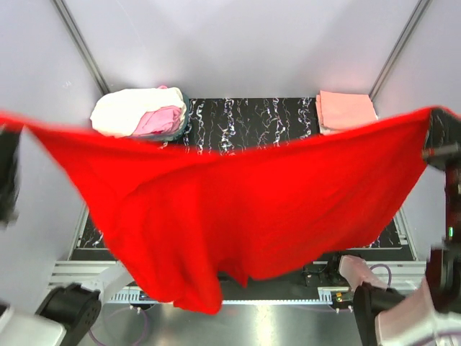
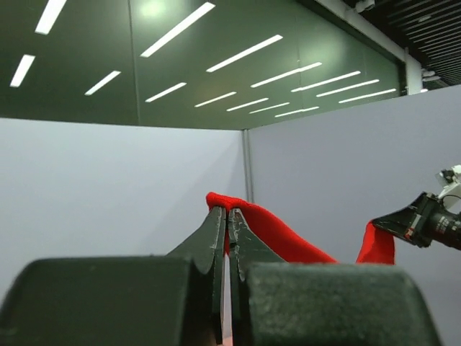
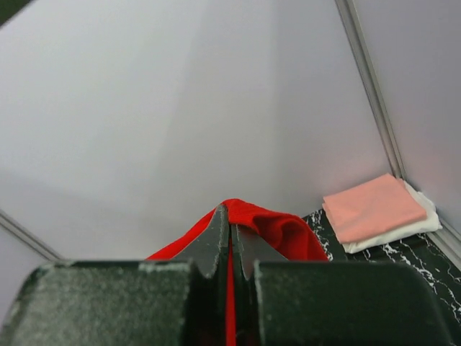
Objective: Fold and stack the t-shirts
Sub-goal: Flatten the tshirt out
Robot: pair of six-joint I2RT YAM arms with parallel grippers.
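Note:
A bright red t-shirt (image 1: 230, 209) hangs spread wide in the air above the table, its lower edge drooping toward the near side. My left gripper (image 2: 228, 211) is shut on the shirt's left top corner (image 2: 274, 231), at the far left of the top view (image 1: 6, 130). My right gripper (image 3: 230, 209) is shut on the right top corner (image 3: 288, 231), at the far right (image 1: 432, 119). A loose pile of cream-white and pink t-shirts (image 1: 140, 113) lies at the back left. A folded salmon-pink t-shirt sits on a white one (image 1: 347, 112) at the back right.
The black marbled mat (image 1: 252, 119) covers the table, mostly hidden by the red cloth. Grey walls with metal posts (image 1: 79, 43) enclose the back and sides. The arm bases (image 1: 68, 310) stand at the near edge. The right arm (image 2: 425, 220) shows in the left wrist view.

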